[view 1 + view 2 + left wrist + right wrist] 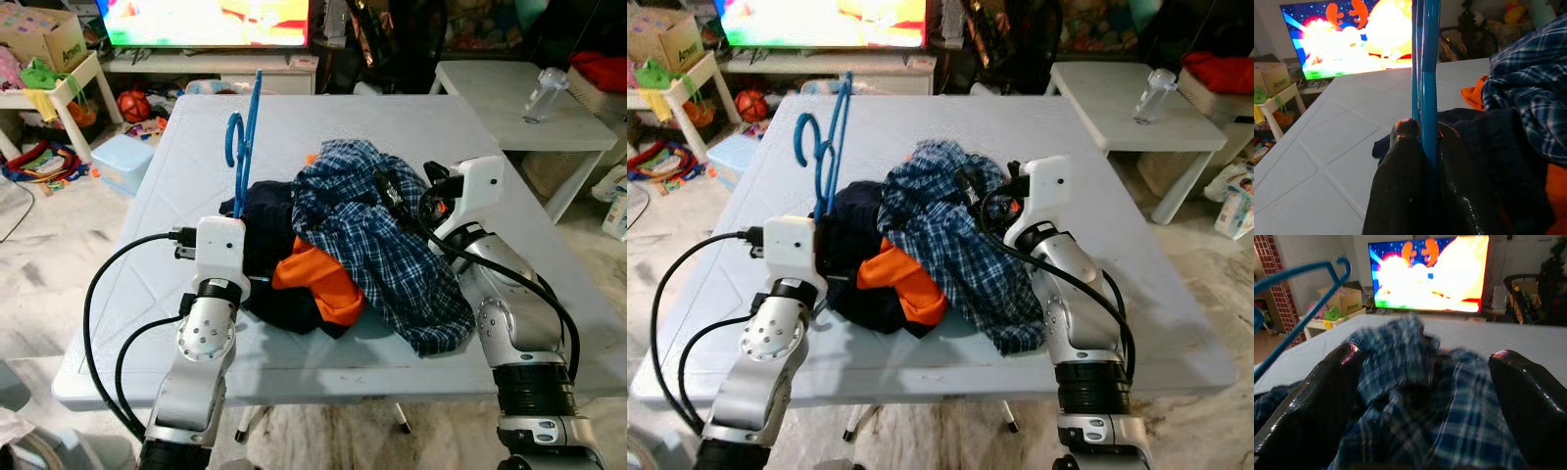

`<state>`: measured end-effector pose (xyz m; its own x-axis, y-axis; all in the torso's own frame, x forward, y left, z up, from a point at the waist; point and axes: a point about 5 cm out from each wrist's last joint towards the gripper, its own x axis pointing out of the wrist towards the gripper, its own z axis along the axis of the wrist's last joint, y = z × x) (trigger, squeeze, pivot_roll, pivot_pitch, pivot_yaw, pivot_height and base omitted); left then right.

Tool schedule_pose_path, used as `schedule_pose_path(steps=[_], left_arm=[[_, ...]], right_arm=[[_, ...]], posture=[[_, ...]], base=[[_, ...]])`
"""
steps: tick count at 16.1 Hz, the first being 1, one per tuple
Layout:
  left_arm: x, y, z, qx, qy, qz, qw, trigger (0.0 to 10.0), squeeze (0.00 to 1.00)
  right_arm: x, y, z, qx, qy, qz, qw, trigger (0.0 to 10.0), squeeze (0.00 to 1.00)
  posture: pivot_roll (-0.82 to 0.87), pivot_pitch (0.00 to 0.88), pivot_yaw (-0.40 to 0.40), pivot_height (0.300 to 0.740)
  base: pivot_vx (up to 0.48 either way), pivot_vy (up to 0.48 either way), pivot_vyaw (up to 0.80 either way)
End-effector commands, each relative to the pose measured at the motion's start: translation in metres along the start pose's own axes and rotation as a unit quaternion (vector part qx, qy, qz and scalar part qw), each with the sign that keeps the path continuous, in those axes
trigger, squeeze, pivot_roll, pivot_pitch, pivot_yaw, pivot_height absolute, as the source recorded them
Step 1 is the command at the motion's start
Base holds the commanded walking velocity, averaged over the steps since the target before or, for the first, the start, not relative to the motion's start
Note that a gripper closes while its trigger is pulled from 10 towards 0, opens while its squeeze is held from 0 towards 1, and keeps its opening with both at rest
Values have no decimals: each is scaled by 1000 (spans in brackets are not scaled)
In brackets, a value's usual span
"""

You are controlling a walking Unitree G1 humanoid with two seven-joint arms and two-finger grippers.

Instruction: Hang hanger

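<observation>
While the blue hanger (243, 137) is already lifted off the table (509, 255), nothing is on it and it hangs from nothing; my reading is that pick-up is done, and dressing or hanging the hanger is still to come. No rail or hook to hang it on can be made out. Nearest, at about 7 o'clock in the head views, the left gripper (1422, 142) is clenched on the hanger's lower bar, fingers pinching it from both sides, forearm rising almost vertical from the table's near edge. The hanger stands upright above that grip, hook at left below its top end, tilted slightly toward 1 o'clock. At about 4 o'clock the right arm bends at the elbow and reaches inward toward 10 o'clock. The right gripper (1425, 382) has its fingers spread wide, straddling the plaid shirt (382, 235) without closing on it. Just beyond, at table centre, the plaid shirt lies heaped over a dark garment (269, 245) and an orange garment (318, 279). Farthest, at 12 o'clock, a lit television (206, 20) stands past the table.
</observation>
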<state>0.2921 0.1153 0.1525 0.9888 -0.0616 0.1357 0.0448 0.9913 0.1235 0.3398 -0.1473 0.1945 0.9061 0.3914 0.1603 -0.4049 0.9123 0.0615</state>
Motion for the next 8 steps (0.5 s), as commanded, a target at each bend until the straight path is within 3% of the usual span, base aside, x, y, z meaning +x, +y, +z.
schedule_pose_path(steps=[1,8], left_arm=[[-2,-2,-5,3,11,-3,1000,10000,0],[-1,-3,-6,8,12,-6,1000,10000,0]], right_arm=[[-1,0,0,11,0,-2,1000,10000,0],[-3,4,-2,13,15,5,1000,10000,0]], posture=[[58,58,-26,740],[54,59,-27,740]], base=[[-285,0,0],[-294,0,0]])
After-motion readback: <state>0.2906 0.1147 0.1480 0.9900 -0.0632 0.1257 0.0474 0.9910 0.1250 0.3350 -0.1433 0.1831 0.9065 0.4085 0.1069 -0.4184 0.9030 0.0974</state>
